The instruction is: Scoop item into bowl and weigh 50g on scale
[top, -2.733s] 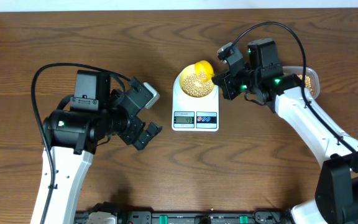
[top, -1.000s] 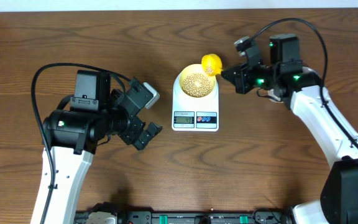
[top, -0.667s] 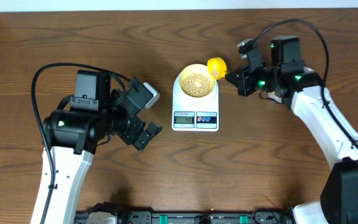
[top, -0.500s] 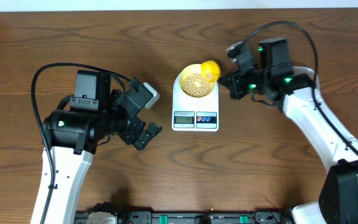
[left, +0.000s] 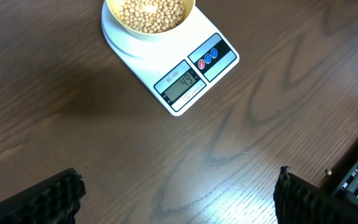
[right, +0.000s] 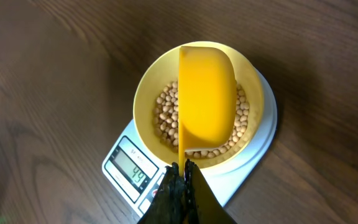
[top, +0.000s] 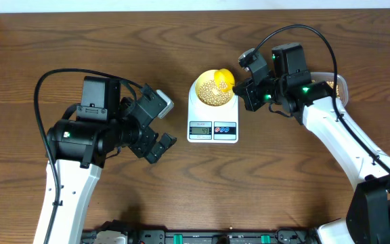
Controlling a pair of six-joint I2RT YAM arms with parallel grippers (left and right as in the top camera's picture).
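The weighing looks nearly finished. The bowl (right: 139, 104) sits centred on the platform of the scale (left: 191, 68), which stands on the desk (top: 195, 190) a little toward 12 o'clock of the middle in the overhead view. The bowl carries a good layer of beans (right: 166, 118). The display (left: 180, 85) seems to read 49, though the digits are small, so the load would be a shade short of the target.

The right gripper (right: 180, 180) has its jaws clamped on the thin handle of the yellow scoop (right: 207, 109). The scoop hangs directly over the bowl and covers its middle out to the 3 o'clock side. No beans show on the face turned toward the wrist camera.

The left gripper (left: 178, 196) hovers with its jaws wide apart and nothing between them, over bare desk at about 8 o'clock of the scale. It has no part in the work at this point.

The clear tub (top: 339, 87) of spare beans lies at 3 o'clock of the scale, partly hidden behind the right arm.

In my judgement only a few more beans are needed, added sparingly so the reading does not pass the mark. After that the scoop has to be taken clear of the bowl.
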